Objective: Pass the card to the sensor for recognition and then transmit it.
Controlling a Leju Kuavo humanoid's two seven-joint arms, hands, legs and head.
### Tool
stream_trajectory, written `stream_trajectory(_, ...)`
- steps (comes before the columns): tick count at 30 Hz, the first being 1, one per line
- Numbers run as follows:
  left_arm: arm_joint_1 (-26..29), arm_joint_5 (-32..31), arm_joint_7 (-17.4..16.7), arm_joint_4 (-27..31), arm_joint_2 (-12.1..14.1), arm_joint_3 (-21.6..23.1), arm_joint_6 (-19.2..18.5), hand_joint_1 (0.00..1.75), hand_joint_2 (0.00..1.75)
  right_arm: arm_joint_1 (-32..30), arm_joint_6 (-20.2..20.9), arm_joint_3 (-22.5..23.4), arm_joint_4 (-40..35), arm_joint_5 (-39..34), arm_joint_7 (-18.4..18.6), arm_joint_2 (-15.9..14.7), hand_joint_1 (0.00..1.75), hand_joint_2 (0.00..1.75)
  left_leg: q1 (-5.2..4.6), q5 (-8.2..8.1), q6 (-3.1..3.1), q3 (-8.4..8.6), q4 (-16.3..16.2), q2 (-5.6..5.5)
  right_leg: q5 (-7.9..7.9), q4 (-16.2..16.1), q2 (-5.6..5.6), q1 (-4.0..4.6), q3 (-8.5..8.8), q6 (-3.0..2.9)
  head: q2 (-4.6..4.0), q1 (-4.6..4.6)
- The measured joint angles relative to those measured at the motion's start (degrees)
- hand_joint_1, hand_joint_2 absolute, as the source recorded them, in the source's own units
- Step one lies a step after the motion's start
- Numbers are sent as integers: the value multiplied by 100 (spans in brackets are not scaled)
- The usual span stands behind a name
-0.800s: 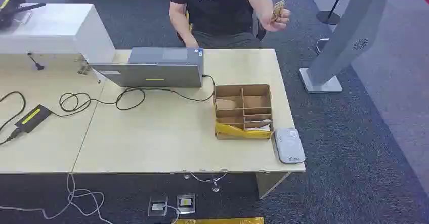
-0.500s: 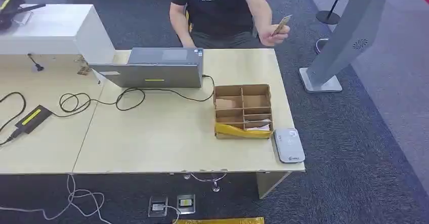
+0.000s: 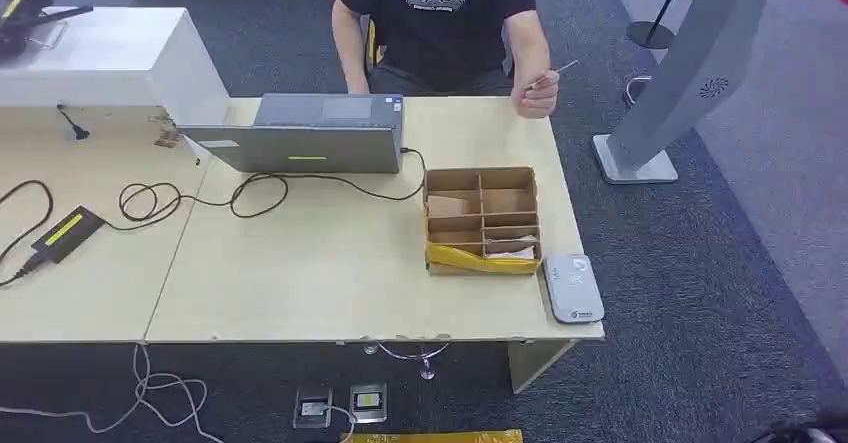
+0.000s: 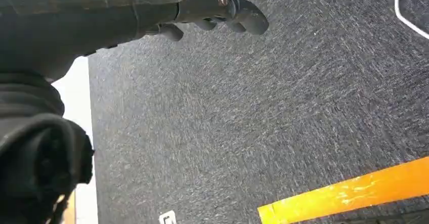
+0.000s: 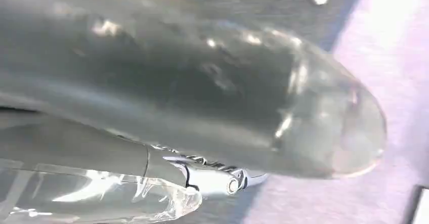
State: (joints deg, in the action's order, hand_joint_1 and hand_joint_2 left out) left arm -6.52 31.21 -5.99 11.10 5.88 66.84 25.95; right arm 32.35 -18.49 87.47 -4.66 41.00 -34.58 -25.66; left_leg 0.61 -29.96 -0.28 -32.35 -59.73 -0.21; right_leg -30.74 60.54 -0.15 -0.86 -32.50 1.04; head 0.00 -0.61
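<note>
Across the table a person's hand (image 3: 538,94) holds a thin card (image 3: 560,71) edge-on, just above the table's far right edge. The sensor (image 3: 572,287), a flat white-grey pad, lies at the table's front right corner next to a cardboard box. My left hand (image 4: 222,11) hangs over dark carpet, fingers loosely extended, nothing in it. My right hand (image 5: 202,107) is a blurred, glossy close-up in the right wrist view, and how its fingers lie is unclear.
A divided cardboard box (image 3: 481,219) with a yellow front stands near the sensor. A grey laptop (image 3: 305,135) and its looping cables (image 3: 200,198) lie mid-table, a white box (image 3: 110,58) at the far left. A grey stand (image 3: 680,73) rises right of the table (image 3: 300,283).
The person's hand has come down from belly height to just above the table's far edge. The card has turned from face-on to edge-on.
</note>
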Motion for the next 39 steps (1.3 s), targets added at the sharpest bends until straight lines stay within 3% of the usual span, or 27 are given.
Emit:
stream_trajectory(6, 2, -66, 157, 0, 7, 44, -37, 0, 0, 291, 408, 0, 124, -81, -492, -197, 0, 0, -3, 0, 0, -7, 0, -2, 0, 1, -2, -2, -4, 0, 2, 9)
stream_trajectory(11, 2, -92, 306, 0, 9, 74, -103, 0, 0, 808, 859, 2, 153, 299, -507, -432, 0, 0, -3, 2, 2, -5, 0, 0, 1, 1, -2, -2, -2, 0, 0, 4)
stream_trajectory(12, 0, -98, 315, 0, 11, 94, -109, 0, 0, 922, 927, 2, 166, 427, -492, -452, 0, 175, -4, 3, 3, -6, 0, 0, 2, 2, -2, -3, 0, 1, 0, 2)
stream_trajectory(20, -10, -240, 376, 0, 39, 159, -206, 0, 0, 2287, 1335, -37, 225, 2593, -474, -479, 0, 175, -7, 13, 9, -16, 0, -1, 6, 14, -4, -5, -5, 3, 0, 7)
stream_trajectory(24, -40, -245, 409, 0, 55, 203, -223, 0, 0, 3115, 1235, -138, 273, 3556, -498, -236, 0, 175, -2, 17, 8, -8, 0, -7, 8, 14, -8, -1, -6, 0, 2, 4)
stream_trajectory(29, -26, -245, 433, 0, 55, 249, -240, 0, 0, 3478, 1261, -153, 313, 4231, -547, -17, 0, 175, -3, 26, 2, -27, -1, -61, 5, 15, -59, -1, -2, -3, 0, 7)
stream_trajectory(32, -33, -245, 479, 0, 70, 254, -245, 0, 0, 3655, 1101, -155, 332, 4783, -560, 224, 0, 175, -2, 25, 2, -21, 0, -48, 5, 15, -44, -1, -4, -3, 0, 4)
stream_trajectory(36, -44, -258, 542, 0, 87, 293, -289, 0, 0, 3739, 802, -361, 361, 4909, -562, 610, 0, 175, -1, 27, 0, -20, 0, -54, 5, 14, -48, 0, -4, -3, 0, 4)
stream_trajectory(39, -47, -282, 581, 0, 92, 312, -341, 0, 0, 3741, 215, -746, 376, 4918, -547, 911, 0, 175, 1, 28, -2, -26, 0, -55, 5, 17, -48, 2, -1, -3, 2, 2)
